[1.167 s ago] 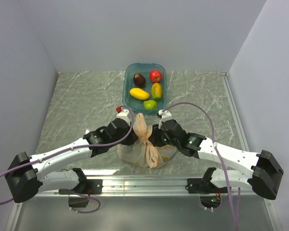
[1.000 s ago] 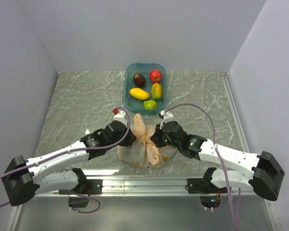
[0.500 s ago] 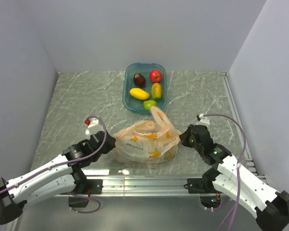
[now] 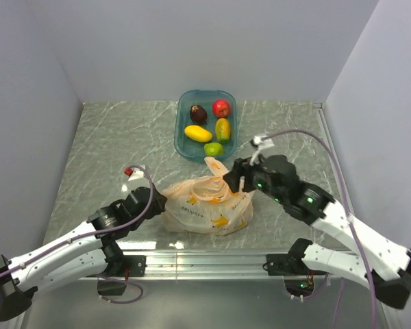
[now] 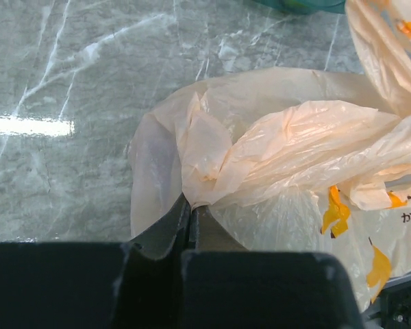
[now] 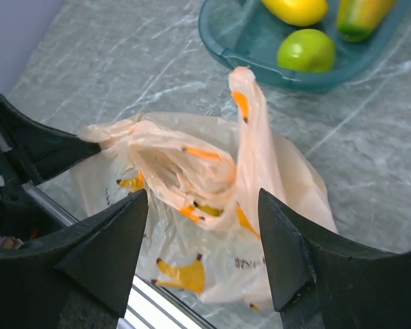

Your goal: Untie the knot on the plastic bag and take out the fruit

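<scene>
The plastic bag (image 4: 205,209) lies spread on the table, pale peach with printed yellow bananas. No tight knot shows; one loose handle loop (image 4: 216,166) stands up. My left gripper (image 4: 161,203) is shut on a fold of the bag's left edge, seen in the left wrist view (image 5: 190,203). My right gripper (image 4: 238,179) is open and empty just above the bag's right side, and the right wrist view (image 6: 202,253) shows the bag (image 6: 192,171) and the loop (image 6: 250,116) between its spread fingers. No fruit shows inside the bag. Melon and banana bunch are out of view.
A blue tub (image 4: 180,130) stands behind the bag with a dark purple fruit (image 4: 198,113), a yellow fruit (image 4: 198,133), a yellow-orange fruit (image 4: 222,128), a red apple (image 4: 221,107) and a lime (image 4: 214,149). White walls enclose the table on three sides.
The grippers pulled apart and the twisted tie came loose, so the bag spread flat. The right gripper then let go, opened and moved left above the bag. The left keeps its hold.
</scene>
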